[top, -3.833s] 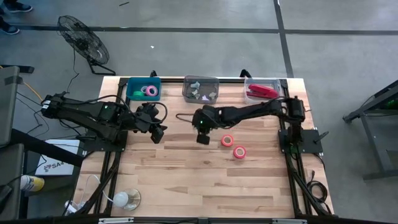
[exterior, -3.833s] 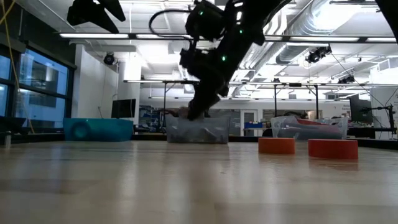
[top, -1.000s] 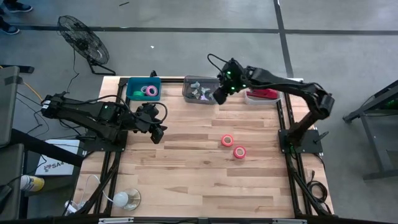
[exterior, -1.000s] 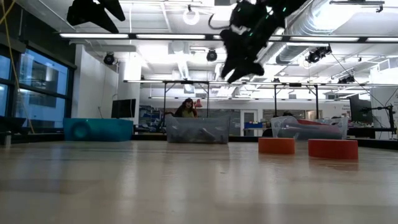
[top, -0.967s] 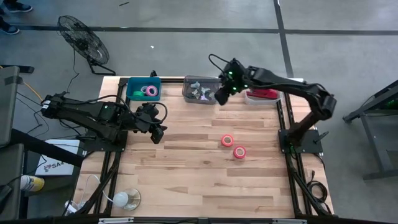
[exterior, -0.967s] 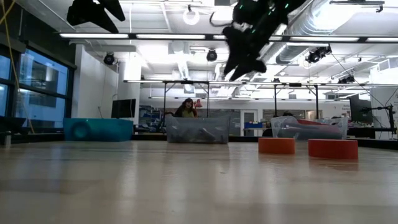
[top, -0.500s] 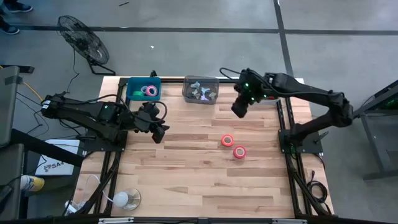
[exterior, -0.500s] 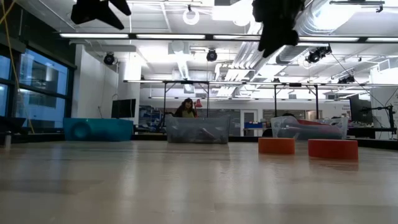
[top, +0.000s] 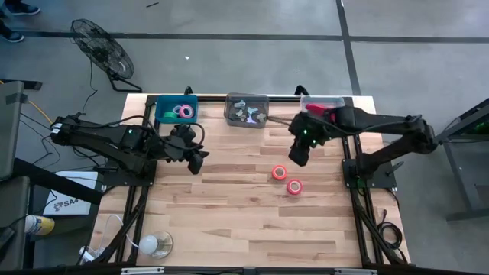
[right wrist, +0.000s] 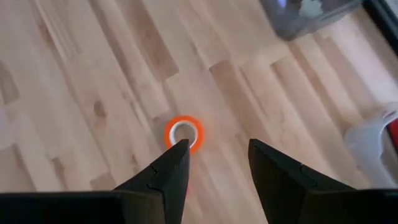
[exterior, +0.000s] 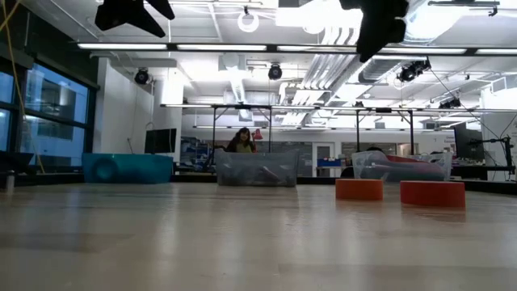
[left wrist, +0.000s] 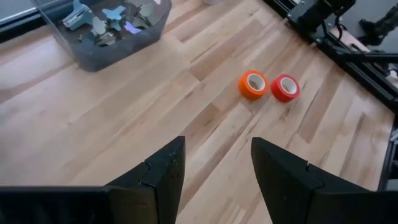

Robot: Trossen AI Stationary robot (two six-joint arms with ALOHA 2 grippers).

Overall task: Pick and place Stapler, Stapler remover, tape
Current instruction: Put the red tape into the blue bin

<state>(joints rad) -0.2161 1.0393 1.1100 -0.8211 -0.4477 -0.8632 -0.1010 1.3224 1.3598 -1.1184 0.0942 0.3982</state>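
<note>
Two orange-red tape rolls (top: 280, 173) (top: 294, 186) lie flat on the wooden table, right of centre. My right gripper (right wrist: 217, 158) hangs open above the table just far-right of them, tipped down, with one roll (right wrist: 183, 134) showing past its fingertips. My left gripper (left wrist: 217, 155) stands open, high over the table's left part (top: 195, 160), touching nothing. Small stapler removers (left wrist: 106, 18) lie in the grey bin (top: 246, 109). The red stapler (top: 333, 113) lies in the clear bin (top: 322, 101), mostly hidden by my right arm.
A teal bin (top: 176, 109) with tape rolls in it stands at the far left, in a row with the grey and clear bins along the far edge. Bare wood stretches over the table's middle and near half. A person (exterior: 240, 140) shows in the room behind.
My right gripper has risen from low in front of the grey bin and swung toward the table's right edge, to a place high above the table just far-right of the two tape rolls, and has tipped more steeply down. Its fingers have opened wider.
</note>
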